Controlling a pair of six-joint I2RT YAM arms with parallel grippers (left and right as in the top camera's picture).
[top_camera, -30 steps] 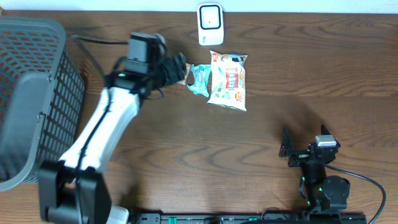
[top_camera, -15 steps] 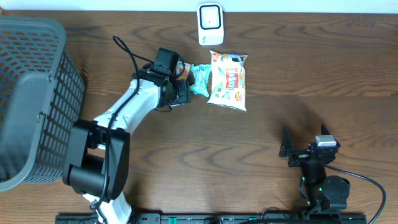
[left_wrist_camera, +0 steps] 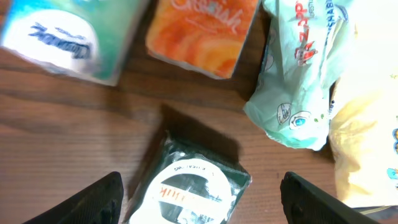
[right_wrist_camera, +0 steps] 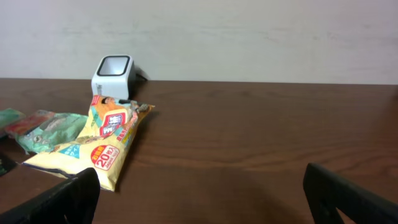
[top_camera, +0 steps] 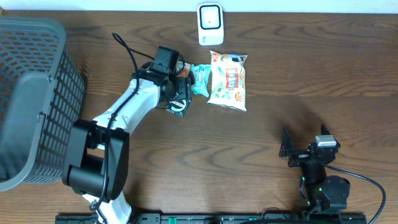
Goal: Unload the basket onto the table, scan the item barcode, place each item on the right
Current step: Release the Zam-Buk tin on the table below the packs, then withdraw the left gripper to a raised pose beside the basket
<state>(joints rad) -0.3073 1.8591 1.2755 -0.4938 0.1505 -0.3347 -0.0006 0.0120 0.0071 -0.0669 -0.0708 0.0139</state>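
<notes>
Left jaws: they stand wide apart, low over the desk (top_camera: 280,74), and grip nothing. You can see a dark finger (left_wrist_camera: 99,199) at each lower corner of the left wrist view.
Dark packet (left_wrist_camera: 186,196): it lies flat on the desk between those fingers, with its round white label facing up (the print is too blurred to read). I cannot tell whether the left-hand finger touches its edge.
Tissue pack (left_wrist_camera: 50,37): teal and white, on the desk beyond the dark packet and apart from it.
Orange packet (left_wrist_camera: 202,31): just beside the tissue pack, also beyond the dark packet.
Green pouch (left_wrist_camera: 298,81): pale and crumpled. It touches the orange packet on one side and the snack bag (top_camera: 228,81) on the other.
Scanner (top_camera: 210,23): white and upright at the far edge of the desk, just past the snack bag. The other packs lie between it and the dark packet.
Right jaws: wide apart and empty, at the near right of the desk, well away from every pack.
Basket (top_camera: 37,93): dark mesh, at your left edge of the overhead view.
</notes>
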